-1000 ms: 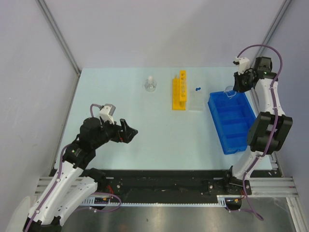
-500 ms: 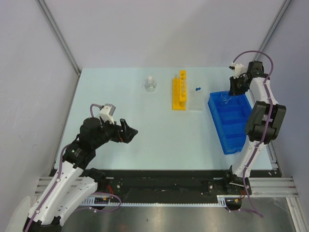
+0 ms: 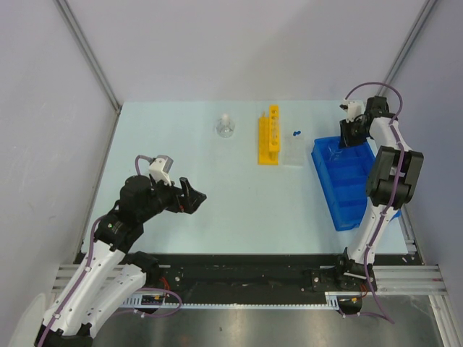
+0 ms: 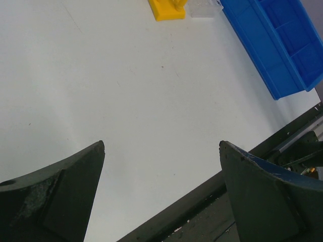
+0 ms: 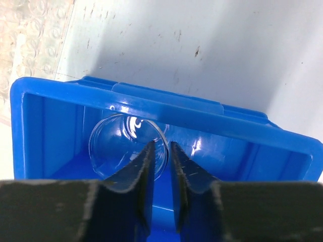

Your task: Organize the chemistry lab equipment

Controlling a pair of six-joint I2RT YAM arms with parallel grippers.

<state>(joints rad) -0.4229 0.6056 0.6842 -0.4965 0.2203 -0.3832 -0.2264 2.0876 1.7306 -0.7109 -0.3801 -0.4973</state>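
pale blue table (image 3: 217,184) between grey walls. from above: yellow holed tube rack (image 3: 268,136) just beside the clear tray (image 3: 292,154), blue compartmented bin (image 3: 347,184) further right. left wrist: left gripper (image 4: 161,143) gapes wide above bare tabletop, holding nothing. right wrist: small clear beaker (image 5: 121,146) is in the bin's end compartment; right gripper (image 5: 161,144) is narrow, straddling its rim, and i cannot tell whether it pinches.

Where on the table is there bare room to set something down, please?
Bare table runs from the left gripper to the blue bin, nearer than the yellow rack; also left of the flask. Crowded: rack, clear tray and bin together.
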